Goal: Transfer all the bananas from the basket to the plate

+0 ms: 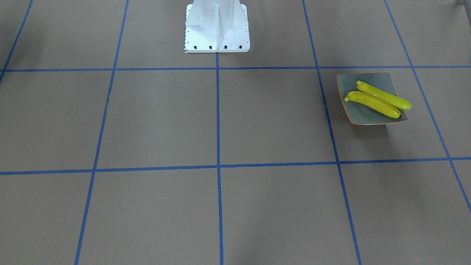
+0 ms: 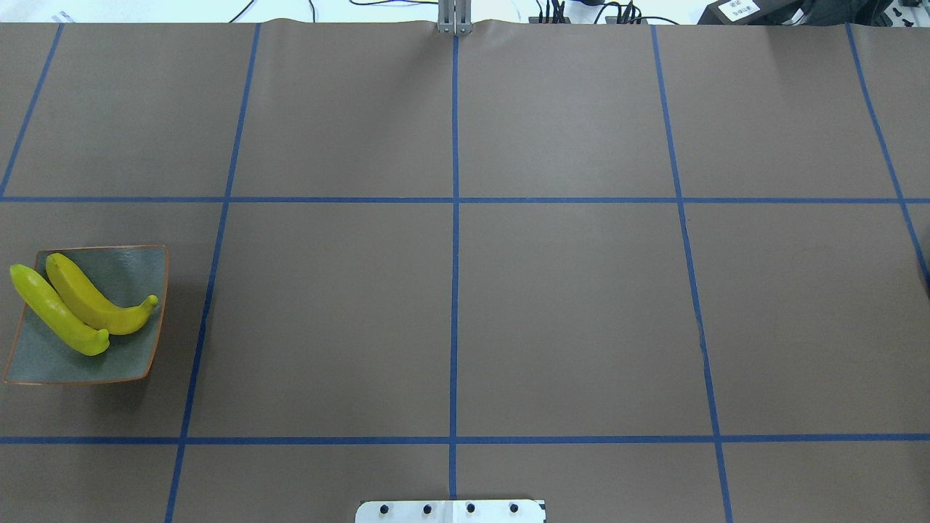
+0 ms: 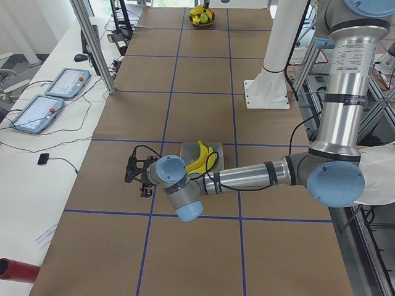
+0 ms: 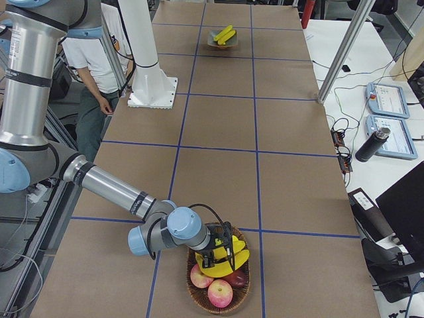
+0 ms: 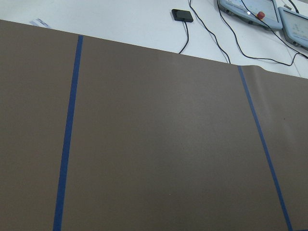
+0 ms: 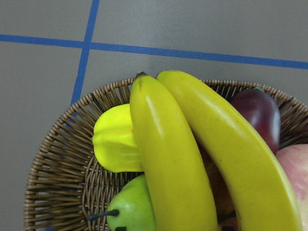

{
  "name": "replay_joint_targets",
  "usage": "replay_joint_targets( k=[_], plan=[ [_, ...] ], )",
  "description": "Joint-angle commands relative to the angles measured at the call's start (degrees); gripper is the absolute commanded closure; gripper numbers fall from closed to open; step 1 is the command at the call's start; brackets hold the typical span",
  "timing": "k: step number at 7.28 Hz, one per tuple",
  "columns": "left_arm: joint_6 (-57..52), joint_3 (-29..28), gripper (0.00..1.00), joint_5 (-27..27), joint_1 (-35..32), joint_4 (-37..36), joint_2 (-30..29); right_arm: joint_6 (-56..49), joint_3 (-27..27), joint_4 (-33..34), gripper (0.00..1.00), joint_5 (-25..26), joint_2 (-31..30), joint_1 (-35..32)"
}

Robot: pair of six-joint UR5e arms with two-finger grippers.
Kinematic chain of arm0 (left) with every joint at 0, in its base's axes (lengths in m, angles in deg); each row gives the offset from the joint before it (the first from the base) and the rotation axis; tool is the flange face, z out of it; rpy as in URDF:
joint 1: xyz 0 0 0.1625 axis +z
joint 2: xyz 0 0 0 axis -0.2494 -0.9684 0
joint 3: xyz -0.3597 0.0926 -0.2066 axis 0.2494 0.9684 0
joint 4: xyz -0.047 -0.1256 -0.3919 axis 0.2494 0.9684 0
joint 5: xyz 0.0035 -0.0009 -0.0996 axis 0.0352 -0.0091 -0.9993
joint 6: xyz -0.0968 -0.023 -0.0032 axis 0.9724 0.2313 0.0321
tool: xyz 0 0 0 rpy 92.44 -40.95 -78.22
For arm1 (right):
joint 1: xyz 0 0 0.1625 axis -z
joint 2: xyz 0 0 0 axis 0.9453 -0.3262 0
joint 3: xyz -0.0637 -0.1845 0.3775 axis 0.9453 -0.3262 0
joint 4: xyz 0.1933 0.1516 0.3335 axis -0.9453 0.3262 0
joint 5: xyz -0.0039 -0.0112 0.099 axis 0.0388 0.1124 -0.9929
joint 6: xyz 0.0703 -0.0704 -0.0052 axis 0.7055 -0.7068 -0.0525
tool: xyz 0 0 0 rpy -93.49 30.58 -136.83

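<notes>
The grey-blue plate with an orange rim sits at the table's left and holds two yellow bananas; both also show in the front view on the plate. Two more bananas lie in the wicker basket at the table's right end. My right gripper hovers right over those bananas; it is partly open; I cannot tell whether it is moving to open or shut. My left gripper hangs beside the plate, on its far side from the robot; it is wide open.
The basket also holds a yellow starfruit, a green apple, a dark plum and red apples. The white robot pedestal stands mid-table. A person stands behind the robot. Control tablets lie beyond the table.
</notes>
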Motion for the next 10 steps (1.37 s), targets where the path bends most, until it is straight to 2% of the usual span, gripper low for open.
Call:
replay_joint_targets(
  k=[1, 2, 3, 5, 6, 7, 8, 10],
  plan=[
    [0.51, 1.59, 0.00, -0.10, -0.10, -0.03, 1.46, 0.13, 0.15, 1.52, 0.67, -0.22, 1.30, 0.00],
    [0.51, 1.59, 0.00, -0.10, -0.10, -0.03, 1.72, 0.22, 0.24, 1.52, 0.71, -0.31, 1.30, 0.00],
    [0.51, 1.68, 0.00, -0.10, -0.10, 0.06, 2.08, 0.31, 0.15, 1.52, 0.71, -0.39, 1.30, 0.00],
    [0.60, 2.47, 0.00, -0.19, -0.01, 0.06, 2.69, 0.31, 0.32, 1.52, 0.65, -0.40, 1.30, 0.01],
    [0.60, 2.47, 0.00, -0.10, -0.10, 0.06, 2.69, 0.57, 0.59, 1.52, 0.35, -0.40, 1.30, 0.09],
    [0.60, 2.47, 0.00, -0.10, -0.10, 0.06, 2.78, 1.97, 0.76, 1.35, 0.14, -0.40, 1.38, 0.18],
    [0.60, 2.47, 0.00, -0.10, -0.10, 0.06, 2.78, 4.07, 0.94, 1.26, 0.06, -0.48, 1.38, 0.27],
    [0.60, 2.56, 0.00, -0.19, -0.10, 0.06, 3.22, 5.76, 0.94, 1.08, 0.05, -0.31, 1.47, 1.49]
  ],
)
